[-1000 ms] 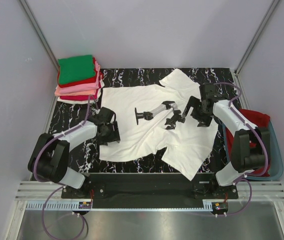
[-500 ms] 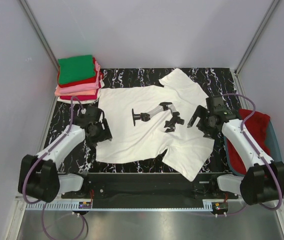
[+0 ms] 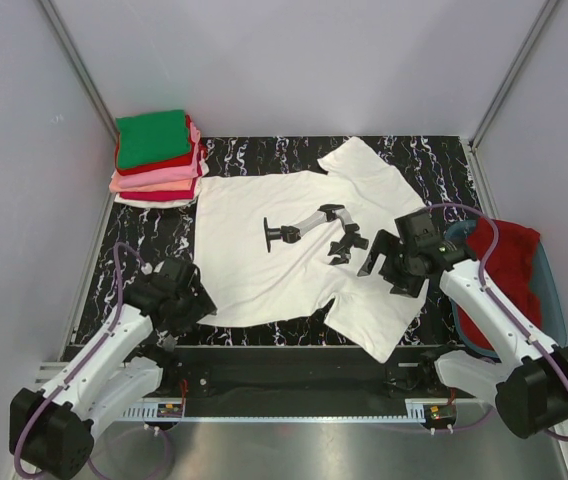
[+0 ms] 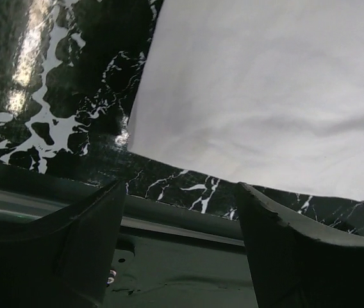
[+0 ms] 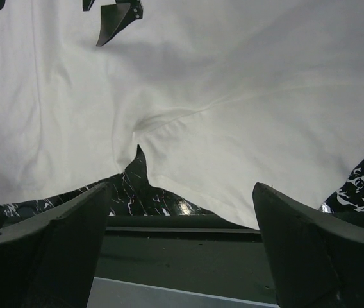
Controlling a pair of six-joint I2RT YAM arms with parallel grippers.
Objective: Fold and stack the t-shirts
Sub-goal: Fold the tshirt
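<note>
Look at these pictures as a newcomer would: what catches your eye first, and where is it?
A white t-shirt with a black chest print lies spread across the middle of the black marbled table. At the far left corner sits a neat stack of folded tees, green on top. The left gripper and right gripper, both open, are at the shirt's near edge.

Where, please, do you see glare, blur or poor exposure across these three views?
Top external: even light and sharp throughout, with no glare on the white t-shirt. Left wrist: bright glare on the glossy table at upper left, and its own fingers are dark and soft. Right wrist: the white t-shirt is sharp with faint fold shadows, and the fingers are underexposed.
</note>
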